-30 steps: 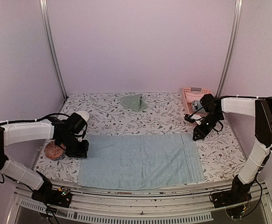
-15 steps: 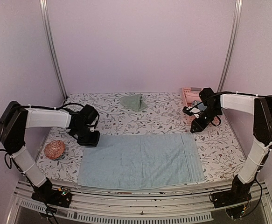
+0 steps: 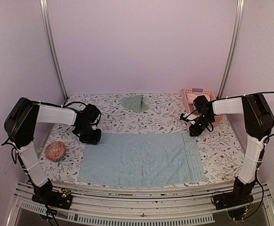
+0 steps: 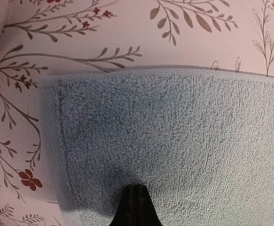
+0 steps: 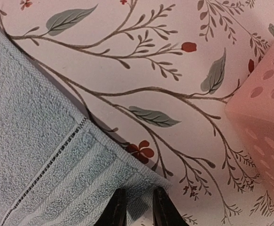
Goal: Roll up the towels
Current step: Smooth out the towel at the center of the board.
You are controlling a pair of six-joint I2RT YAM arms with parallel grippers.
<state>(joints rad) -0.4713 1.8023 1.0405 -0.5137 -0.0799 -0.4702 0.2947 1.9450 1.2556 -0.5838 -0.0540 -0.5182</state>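
Lying flat across the middle of the floral table cover (image 3: pixel 160 115), the light blue towel (image 3: pixel 141 157) is spread as a wide rectangle, its long edges running from 9 to 3 o'clock. The green towel (image 3: pixel 134 102) sits well apart at 12 o'clock as a small crumpled heap, too small and soft in the overhead view for any detail on it to be read.

The left gripper (image 3: pixel 90 137) hangs over the blue towel's 10 o'clock corner. In the left wrist view its tips show only as 1 dark point pressed together at the bottom edge, over the terry just inside the corner; the rest of the fingers is cut off.

The right gripper (image 3: pixel 193 133) is at the towel's 2 o'clock corner. In the right wrist view its 2 dark tips stand a narrow gap apart, straddling the ribbed hem at the very corner, which lies flat on the cover. The rest of the fingers runs off the bottom of the frame, and whether the tips touch the cloth cannot be told.

The pink basket (image 3: pixel 199 95) stands at 2 o'clock, its near side partly hidden behind the right arm. At 8 o'clock a brownish round object (image 3: pixel 55 150) rests beside the towel's short edge; what it is cannot be made out.
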